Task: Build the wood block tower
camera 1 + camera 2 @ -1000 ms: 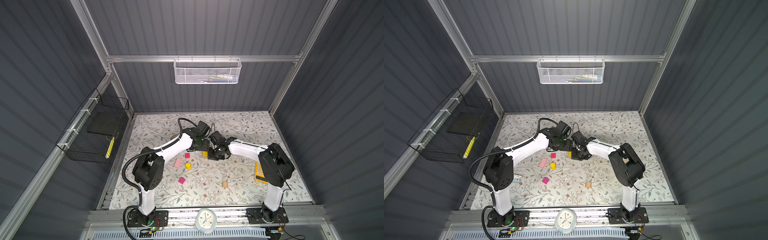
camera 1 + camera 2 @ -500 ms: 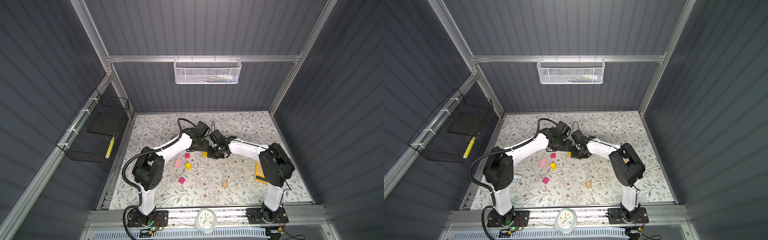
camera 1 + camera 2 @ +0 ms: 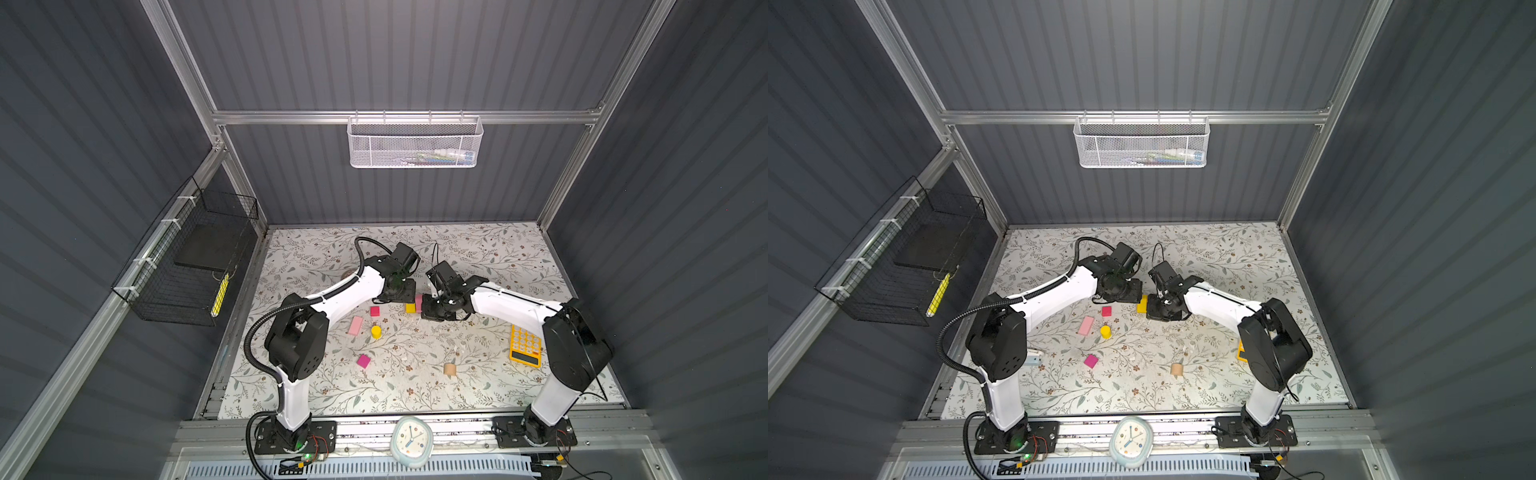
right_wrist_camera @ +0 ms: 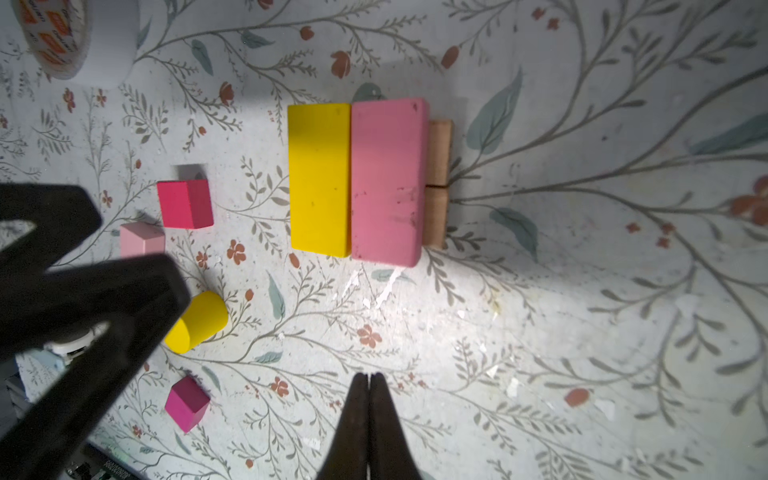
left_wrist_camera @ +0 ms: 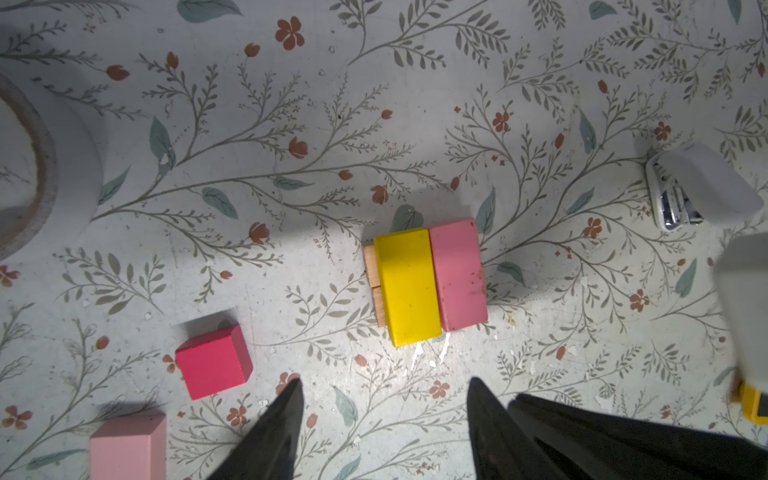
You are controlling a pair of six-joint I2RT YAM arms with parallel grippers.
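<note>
The left gripper [image 5: 384, 382] stands partly apart with nothing between its dark fingers [image 5: 282, 424]. It points down at the table [image 5: 291, 124], just short of the tower [image 5: 428, 278]. The right gripper [image 4: 368, 376] has its fingertips pressed together, empty, and aims at the same stack from the other side.

So far the tower is a yellow bar [image 4: 320, 178] and a pink bar [image 4: 388, 183] lying flat and touching side by side across two tan blocks [image 4: 438, 183].

Both arms reach in from the front rail. The left arm [image 3: 345, 291] and right arm [image 3: 511, 307] bend inward until their wrists nearly meet at mid-table.

A magenta cube [image 5: 214, 365], a pale pink bar [image 4: 141, 239], a yellow cylinder [image 4: 199, 322] and a second magenta cube [image 4: 187, 403] lie loose near the left gripper. A tan cylinder [image 3: 449, 368] lies well apart, toward the front.

In the top right view the wrists hide the fingers and most of the tower, leaving only a yellow end [image 3: 1142, 306] showing. Only the edges of the tan blocks peek out from under the bars. The pale pink bar is cut off at the left wrist view's border. In a top view the right arm covers nearly all of the calculator [image 3: 1241, 349]. The stapler [image 5: 698, 187] and tape roll [image 5: 50, 178] are blurred.
</note>
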